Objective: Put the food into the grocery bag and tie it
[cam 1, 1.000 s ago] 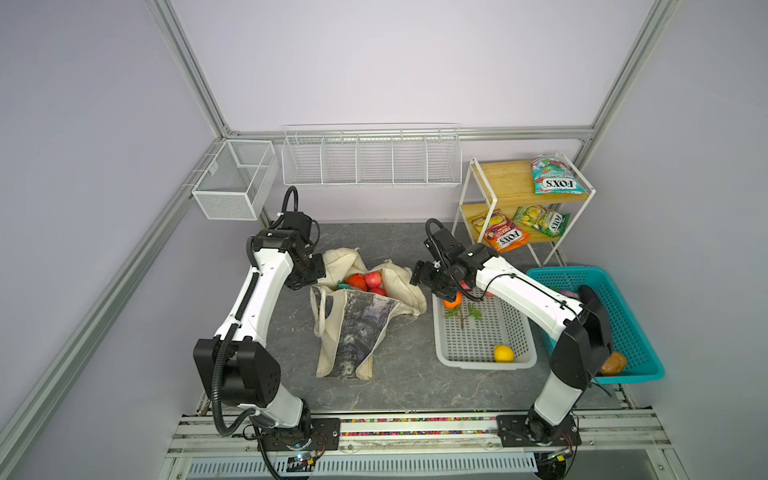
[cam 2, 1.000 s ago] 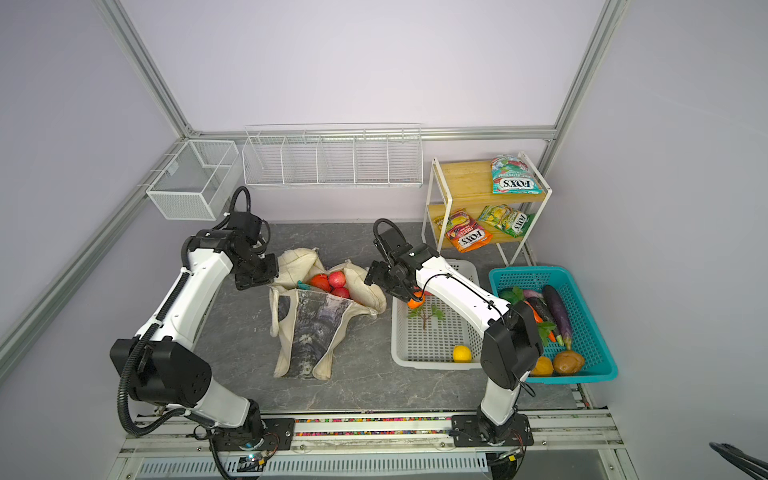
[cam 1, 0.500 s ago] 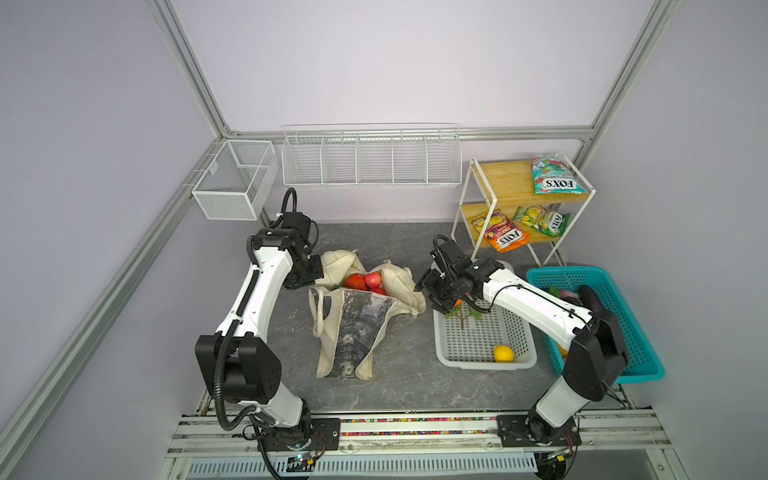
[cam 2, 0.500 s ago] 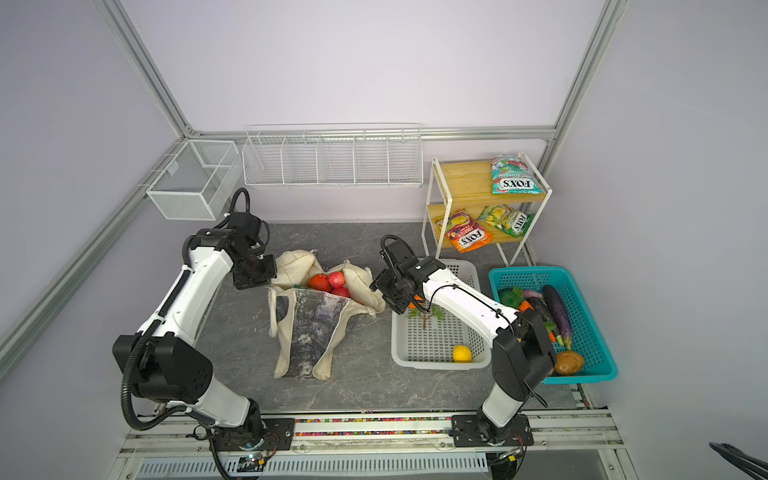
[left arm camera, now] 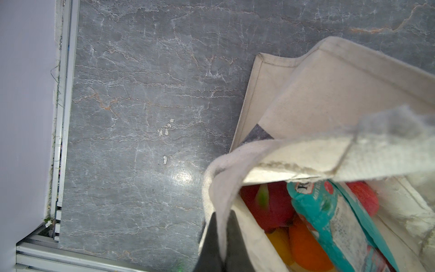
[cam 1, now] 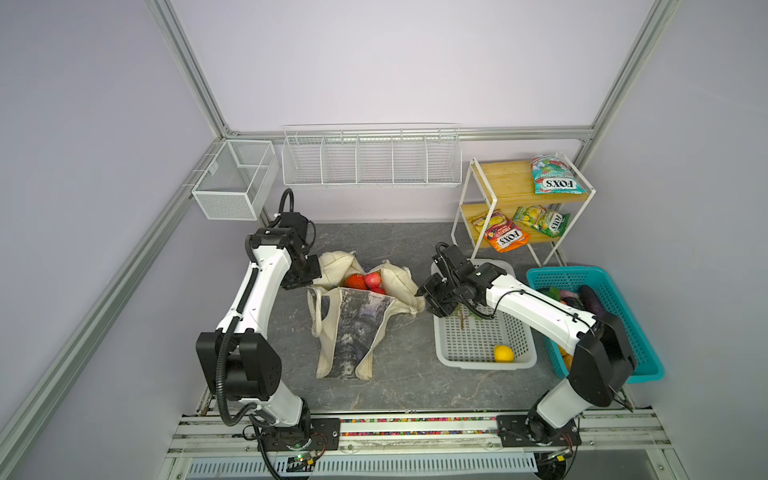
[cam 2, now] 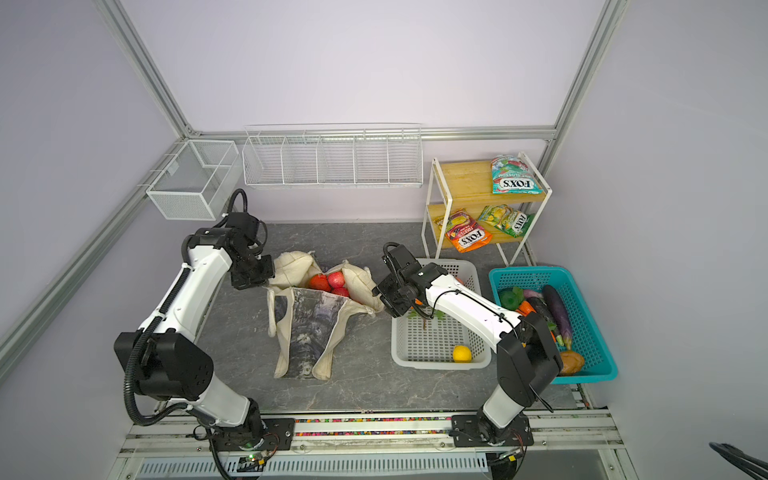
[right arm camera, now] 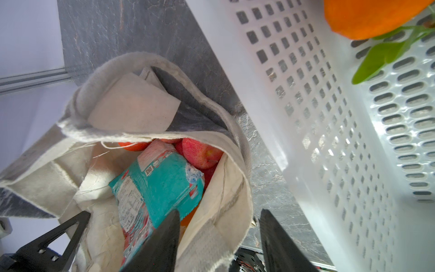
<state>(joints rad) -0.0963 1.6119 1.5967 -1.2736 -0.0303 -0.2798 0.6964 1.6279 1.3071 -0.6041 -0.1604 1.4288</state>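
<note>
Two grippers sit at opposite ends of the mouth of the grocery bag (cam 1: 357, 328) (cam 2: 311, 328). The bag lies on the grey tabletop (left arm camera: 141, 94) between them, printed panel up.

The left gripper (left arm camera: 220, 247) is closed tight on a cream strip of the bag's rim, with the canvas pinched between its dark fingers. Just beyond those fingers, inside the bag, lie a red-pink fruit (left arm camera: 270, 205) with a green tip, an orange piece (left arm camera: 306, 247) and a teal-and-red FOX'S packet (left arm camera: 329, 219).

The right gripper (right arm camera: 220, 212) has its jaws partly apart, astride the opposite rim. One finger is inside the bag in front of the packet's corner and the other is outside over the tabletop, with the canvas wall between them. A gap shows beside the outer finger, so nothing is clamped.

Ahead of this gripper, past the packet, red apples (right arm camera: 200, 153) lie deeper in the bag. Right beside its outer finger stands the white perforated basket (right arm camera: 306, 94). It holds an orange fruit (right arm camera: 367, 16) with green leaves close to the gripper and a yellow lemon (cam 1: 503, 353) at the end farthest from it.
</note>
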